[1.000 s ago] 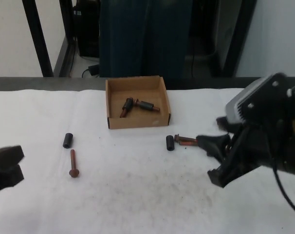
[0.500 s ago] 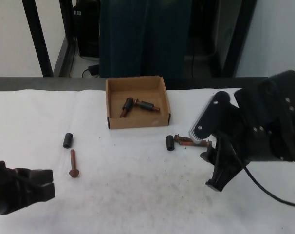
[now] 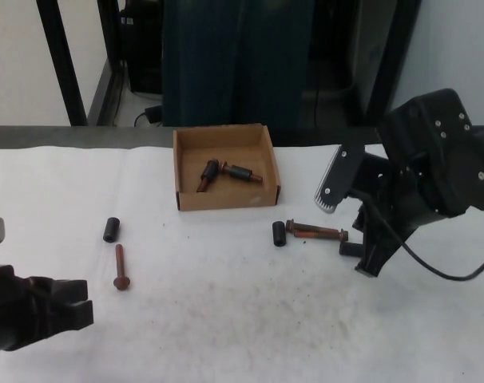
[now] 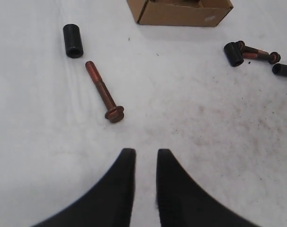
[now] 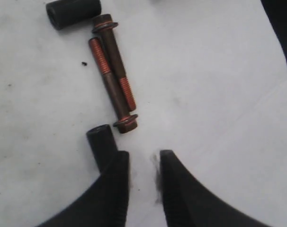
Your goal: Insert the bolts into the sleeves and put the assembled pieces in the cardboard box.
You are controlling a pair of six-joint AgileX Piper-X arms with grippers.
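The right gripper (image 5: 143, 156), partly open and empty (so is the left gripper (image 4: 146, 153)), should spread and centre on the sleeve (image 5: 98, 137) just beside it, clear of the two bolts (image 5: 116, 61) nearby.

Bench cover (image 3: 226, 335): white, with dark specks and grey smudges, heaviest near centre.
Cardboard box (image 3: 226, 197), far centre: plain brown.
Assembled pieces (image 3: 240, 172) inside box: black sleeves, copper-red bolt ends.
Left sleeve (image 3: 111, 229): black.
Left bolt (image 3: 120, 266): copper-red, thread brighter orange than head.
Right bolts (image 5: 112, 80): same copper-red, browner toward heads.
Right sleeves (image 3: 279, 234): black.
Left gripper (image 4: 146, 161) and right gripper (image 5: 143, 158): black.
Right arm plate (image 3: 331, 185): black, pale grey edge, small light dots.
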